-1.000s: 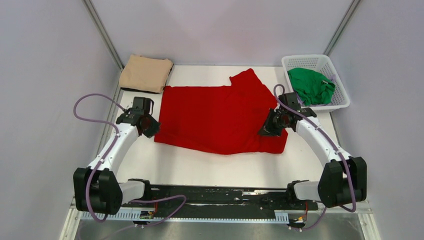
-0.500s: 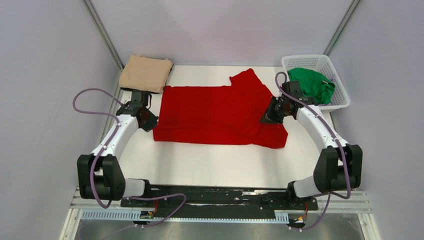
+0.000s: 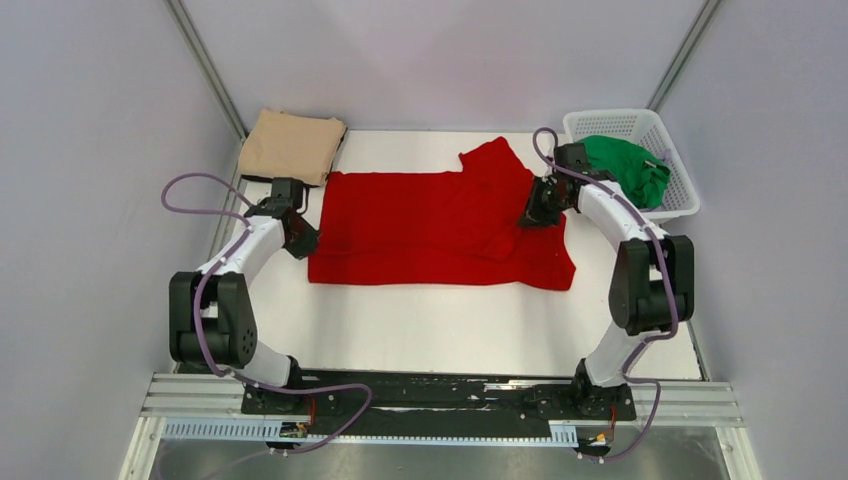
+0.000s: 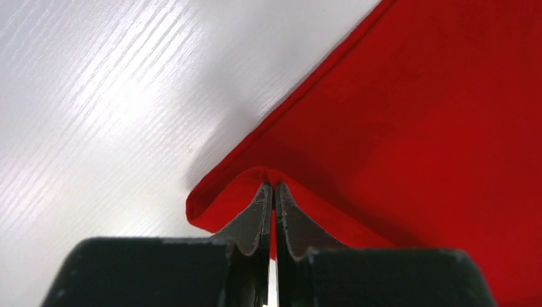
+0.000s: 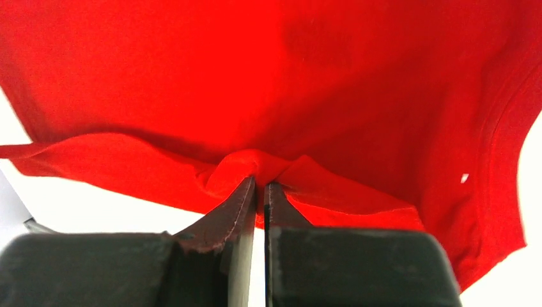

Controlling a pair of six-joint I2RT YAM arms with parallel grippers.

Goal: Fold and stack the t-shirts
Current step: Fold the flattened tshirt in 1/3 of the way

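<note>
— Entry one: red t-shirt point(image 3: 440, 225). Location, lie?
— Spread on the white bench point(image 3: 450, 330), between the two arms. Long axis left to right; one sleeve pointing to the far side. Soft plain knit, stitched hem point(image 4: 294, 105), limp, few creases.
— Left fingers point(image 4: 259, 208)?
— Pressed together on a small ridge of red cloth at the left edge, toward the near corner. Rest of the cloth ahead and to their right.
— Right fingers point(image 5: 243, 198)?
— Likewise pinching a raised tuck near the right edge, by the sleeve's base.
— Nearer arm?
— Neither; one at each short end. Probably a paired fold across the long axis, ends kept level.
— Other entries?
— Tan t-shirt point(image 3: 292, 146): folded, far-left corner. Green t-shirt point(image 3: 620, 168): crumpled, inside the white lattice basket point(image 3: 684, 190), far right.
</note>
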